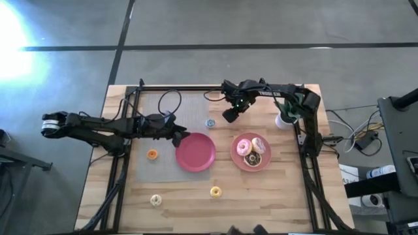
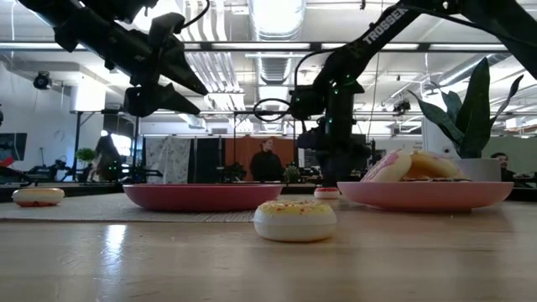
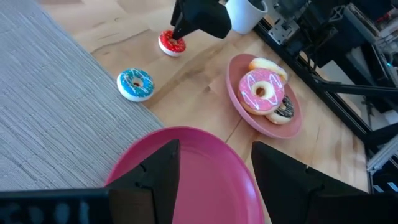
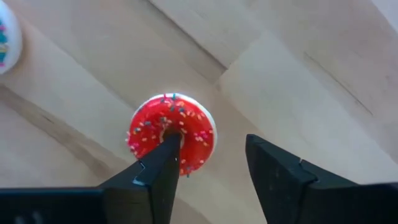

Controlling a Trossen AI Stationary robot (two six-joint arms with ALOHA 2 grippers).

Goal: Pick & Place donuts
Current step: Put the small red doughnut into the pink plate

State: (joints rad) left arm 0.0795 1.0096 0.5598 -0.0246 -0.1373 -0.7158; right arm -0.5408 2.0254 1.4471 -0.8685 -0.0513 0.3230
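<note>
My right gripper (image 1: 228, 116) is open and stands over the tiny red donut (image 4: 172, 134), which lies flat on the wood. One finger (image 4: 163, 163) shows over the donut's hole, the other (image 4: 273, 171) beside it. My left gripper (image 1: 179, 137) is open and empty above the left rim of the red plate (image 3: 186, 168). The blue donut (image 1: 210, 122) lies between the two grippers. The pink-frosted (image 3: 262, 91), lilac-white (image 3: 268, 65) and dark brown (image 3: 285, 111) donuts sit on the pink plate (image 1: 251, 163). Orange (image 1: 152, 155), yellow (image 1: 215, 191) and cream (image 1: 155, 200) donuts lie on the table. My right gripper comes at the red donut (image 3: 172, 43) from above, fingers pointing down, one finger over its hole (image 4: 169, 129) and one outside its rim. Whether a finger touches the donut, I cannot tell. The donut lies flat on the table.
A grey mat (image 1: 160, 140) covers the table's left half, under the red plate's left part. A white cup with a plant (image 1: 285, 119) stands at the far right by the right arm's base. Black frame rails (image 1: 307, 170) run along the table's sides. People stand in the room beyond.
</note>
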